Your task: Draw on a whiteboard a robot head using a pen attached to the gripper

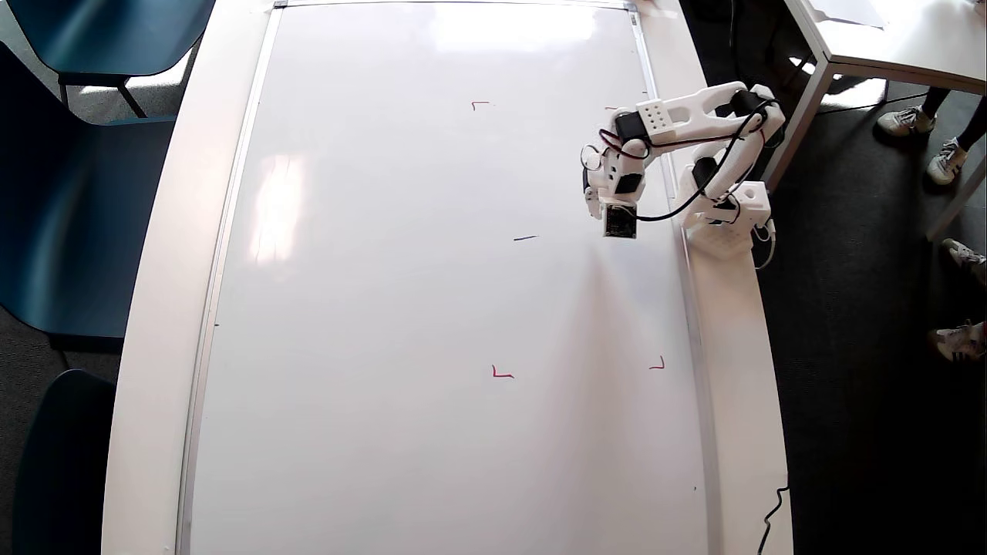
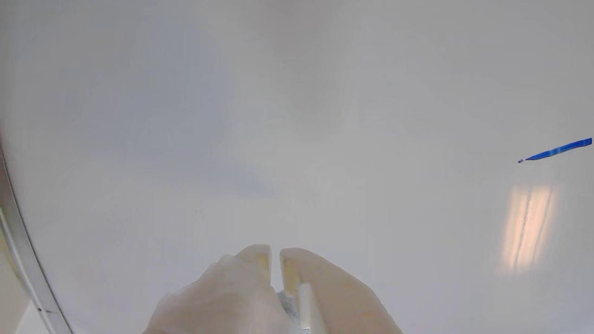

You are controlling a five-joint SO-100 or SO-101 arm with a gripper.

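So the whiteboard (image 1: 432,308) takes up nearly the whole white desk (image 1: 154,308), and the arm sits folded up by its right edge in the overhead view, base (image 1: 725,231) parked on the desk rim. The tool (image 2: 274,253) pokes in from the bottom of the wrist view with its two fingers nearly together, just a thin slit between them, so it looks clenched. Something whitish is tucked in lower down, but I can't tell if that's the pen. As for the robot head, all that's on the board is one short blue stroke (image 1: 525,238), sitting well left of the tool and inside the red corner marks (image 1: 502,374). In the wrist view that stroke (image 2: 557,150) shows at the far right.
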